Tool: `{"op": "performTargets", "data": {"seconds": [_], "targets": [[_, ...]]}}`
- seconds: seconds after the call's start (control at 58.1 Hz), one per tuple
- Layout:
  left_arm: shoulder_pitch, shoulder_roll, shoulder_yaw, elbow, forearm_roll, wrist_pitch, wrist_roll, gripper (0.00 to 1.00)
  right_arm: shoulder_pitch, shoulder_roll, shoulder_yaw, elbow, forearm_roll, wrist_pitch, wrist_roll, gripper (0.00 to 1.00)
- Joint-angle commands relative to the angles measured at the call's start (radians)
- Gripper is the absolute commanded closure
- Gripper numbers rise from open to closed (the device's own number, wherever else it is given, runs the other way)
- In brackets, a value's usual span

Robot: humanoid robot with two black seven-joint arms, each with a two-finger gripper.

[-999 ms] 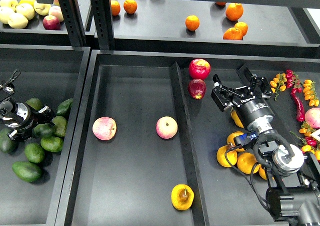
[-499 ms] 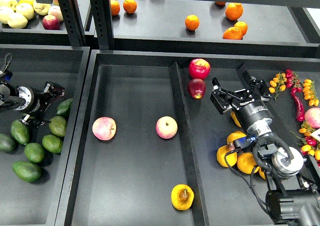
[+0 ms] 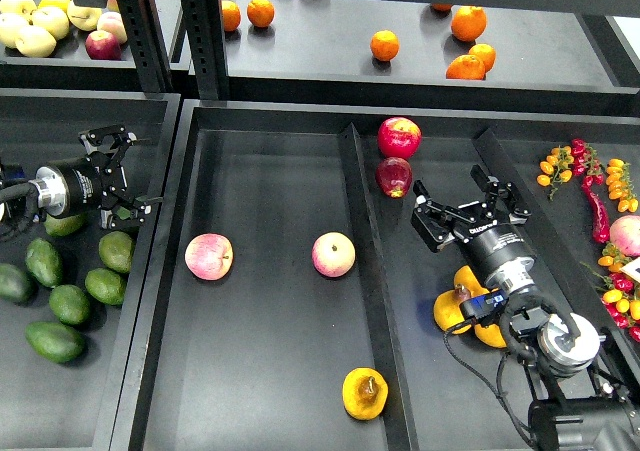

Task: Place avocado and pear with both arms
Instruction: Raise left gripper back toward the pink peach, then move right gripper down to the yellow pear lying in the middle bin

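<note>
Since half a second ago, the left gripper has been lifted empty, fingers spread, above the dark green egg-shaped avocados; the right gripper, fingers spread, is drawn toward the yellow-orange pears. Another empty lift is risked if an avocado rolls.

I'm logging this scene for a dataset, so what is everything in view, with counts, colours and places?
avocados: about eight, dark green, left bin.
pear: one, yellow-orange with a brown hollow, near end of the middle tray.
pink-yellow apples: two, middle tray.
red apples: two, far end of the right tray.
yellow pears: a few, right tray, partly hidden by the arm.
oranges: about eight, back shelf.
pale apples: a pile with one red, back left shelf.
chillies: red and orange, far right.
left pincer: black, open, empty, over the left bin.
right pincer: black, open, empty, over the right tray.
</note>
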State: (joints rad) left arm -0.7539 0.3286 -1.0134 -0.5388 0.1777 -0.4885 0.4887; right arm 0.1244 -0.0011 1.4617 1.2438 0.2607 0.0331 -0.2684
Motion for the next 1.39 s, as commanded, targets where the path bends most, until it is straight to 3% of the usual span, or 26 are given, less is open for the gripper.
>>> {"op": "performTargets", "data": {"seconds": [0.0, 0.138, 0.207, 0.275, 0.551, 0.792, 0.999, 1.377], "targets": [[0.076, -0.049, -0.163, -0.041, -0.035, 0.000, 0.000, 0.01, -0.005, -0.036, -0.006, -0.001, 0.000, 0.039, -0.038, 0.01], [0.153, -0.105, -0.298, -0.115, -0.099, 0.000, 0.000, 0.01, -0.005, -0.108, -0.049, -0.001, 0.002, 0.102, -0.117, 0.01], [0.211, -0.146, -0.370, -0.190, -0.142, 0.000, 0.000, 0.01, -0.005, -0.175, -0.103, -0.006, 0.000, 0.165, -0.190, 0.01], [0.252, -0.158, -0.399, -0.245, -0.152, 0.000, 0.000, 0.01, -0.005, -0.224, -0.141, -0.006, 0.000, 0.203, -0.220, 0.01], [0.424, -0.293, -0.516, -0.417, -0.176, 0.000, 0.000, 0.01, 0.063, -0.474, -0.377, -0.001, -0.009, 0.375, -0.220, 0.01], [0.504, -0.329, -0.570, -0.498, -0.179, 0.000, 0.000, 0.01, 0.248, -0.603, -0.613, 0.002, -0.066, 0.422, -0.220, 0.01], [0.558, -0.329, -0.584, -0.550, -0.181, 0.000, 0.000, 0.01, 0.414, -0.623, -0.768, -0.007, -0.189, 0.456, -0.220, 0.01], [0.637, -0.329, -0.571, -0.590, -0.213, 0.000, 0.000, 0.01, 0.483, -0.579, -1.011, -0.052, -0.385, 0.456, -0.220, 0.00]]}}
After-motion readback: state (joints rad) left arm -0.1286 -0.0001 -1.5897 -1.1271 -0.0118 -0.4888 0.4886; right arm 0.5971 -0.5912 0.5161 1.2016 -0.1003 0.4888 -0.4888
